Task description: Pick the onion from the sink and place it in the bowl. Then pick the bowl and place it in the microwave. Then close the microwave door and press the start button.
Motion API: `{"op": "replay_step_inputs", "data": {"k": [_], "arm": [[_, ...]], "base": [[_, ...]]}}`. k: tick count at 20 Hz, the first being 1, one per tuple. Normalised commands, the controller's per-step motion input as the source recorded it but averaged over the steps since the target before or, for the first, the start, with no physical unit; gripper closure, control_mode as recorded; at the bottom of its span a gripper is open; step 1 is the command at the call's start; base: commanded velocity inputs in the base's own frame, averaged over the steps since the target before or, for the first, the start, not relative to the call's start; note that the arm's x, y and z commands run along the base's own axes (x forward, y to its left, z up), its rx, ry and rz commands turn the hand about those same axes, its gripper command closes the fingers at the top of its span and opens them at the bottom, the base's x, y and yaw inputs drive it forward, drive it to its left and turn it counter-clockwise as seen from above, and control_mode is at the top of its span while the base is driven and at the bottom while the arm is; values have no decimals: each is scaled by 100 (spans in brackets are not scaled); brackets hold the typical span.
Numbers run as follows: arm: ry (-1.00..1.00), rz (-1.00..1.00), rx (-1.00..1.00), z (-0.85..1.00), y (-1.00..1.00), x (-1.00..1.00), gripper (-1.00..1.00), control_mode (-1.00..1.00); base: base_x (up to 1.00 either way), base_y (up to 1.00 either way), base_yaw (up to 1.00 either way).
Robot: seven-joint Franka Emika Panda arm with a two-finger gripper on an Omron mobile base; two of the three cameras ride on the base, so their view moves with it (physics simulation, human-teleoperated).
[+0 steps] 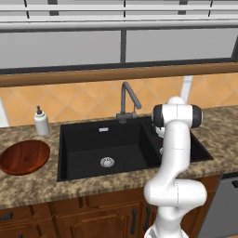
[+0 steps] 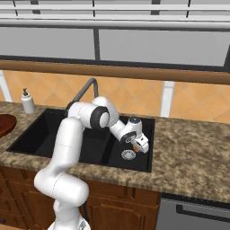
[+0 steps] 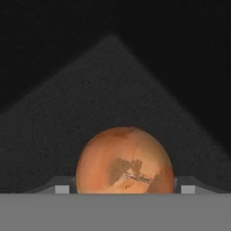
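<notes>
The end effector reached into the smaller basin of the sink, its fingertips flanking the onion; whether they pressed it could not be told. The onion was round, smooth and orange-tan against matte black. A glossy wooden bowl sat on the speckled granite desk, left of the sink, below tan tiles.

Speckled granite counter, orange tiled backsplash
</notes>
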Motion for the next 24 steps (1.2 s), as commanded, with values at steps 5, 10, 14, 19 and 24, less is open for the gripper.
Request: {"op": "replay_step_inputs", "data": {"k": [5, 10, 14, 19, 24], "arm": [[0, 0, 0, -7, 6, -4, 100, -100], [-2, 0, -1, 81, 67, -63, 100, -100], [0, 0, 4, 100, 33, -84, 100, -100], [0, -1, 1, 100, 2, -91, 100, -100], [0, -1, 0, 100, 1, -85, 100, -100]], "base": [[0, 0, 0], [0, 0, 0], [0, 0, 0], [0, 0, 0], [0, 0, 0]]}}
